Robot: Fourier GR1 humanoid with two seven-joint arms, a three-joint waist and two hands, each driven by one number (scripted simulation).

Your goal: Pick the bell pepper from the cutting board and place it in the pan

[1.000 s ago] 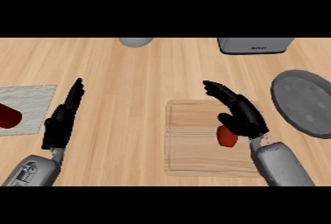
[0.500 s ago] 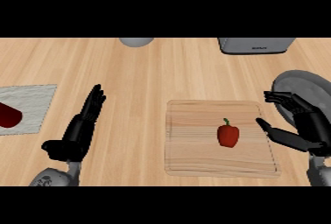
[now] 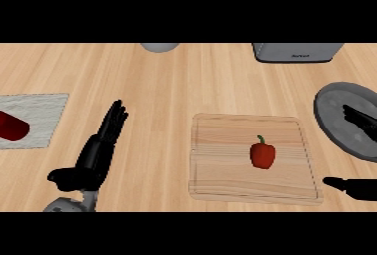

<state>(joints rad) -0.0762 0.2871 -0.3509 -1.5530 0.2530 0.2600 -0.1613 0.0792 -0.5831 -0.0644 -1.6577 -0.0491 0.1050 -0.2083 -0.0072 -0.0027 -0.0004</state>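
The bell pepper (image 3: 263, 155) lies on the cutting board (image 3: 221, 169), right of the board's middle, its green stem pointing away from me and nothing touching it. The pan (image 3: 335, 124) sits just beside the board's far right corner, partly cut off by the view's edge. My right hand (image 3: 359, 188) shows only in pieces at the right edge: a dark tip low beside the board's near right corner and fingers (image 3: 361, 118) spread over the pan, so I read it as wide open and holding nothing. My left hand (image 3: 99, 152) hovers above the wooden surface (image 3: 184, 84) left of the board, fingers straight and idle. To do the pick well, I would bring the right hand in over the pepper from the right, straddle the red body below the stem, and close across its narrower width so it cannot roll. Then I'd lift clear of the board before swinging toward the pan. The towel (image 3: 40, 117) with a red thing (image 3: 11, 127) at far left plays no part.
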